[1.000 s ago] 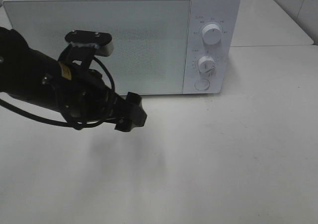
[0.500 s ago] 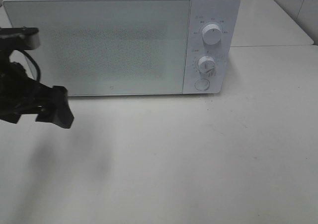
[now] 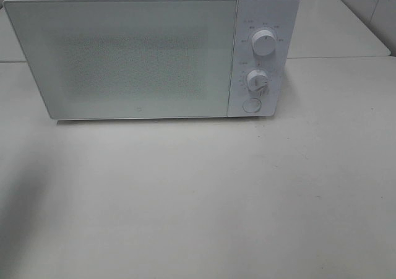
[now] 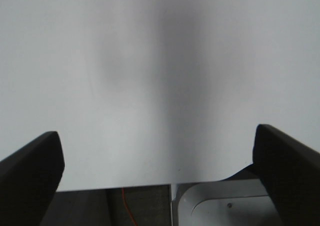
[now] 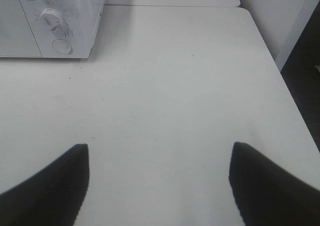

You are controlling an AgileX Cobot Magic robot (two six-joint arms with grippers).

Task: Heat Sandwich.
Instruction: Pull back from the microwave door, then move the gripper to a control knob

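The left gripper (image 4: 155, 133) and the right gripper (image 5: 160, 147), each seen only from its own wrist camera, hang above the white table (image 3: 247, 198) with dark fingers spread wide apart and holding nothing. Farther back, the white microwave (image 3: 124, 56) stands on the table with its door (image 3: 136, 19) closed; on its panel, at the right in the overhead view, two knobs (image 3: 264, 44) sit one above the other over a round button (image 3: 250, 105). The sandwich shows in no view, so its place cannot be told.

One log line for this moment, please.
microwave: door shut | sandwich: not in view | left gripper: open, empty | right gripper: open, empty
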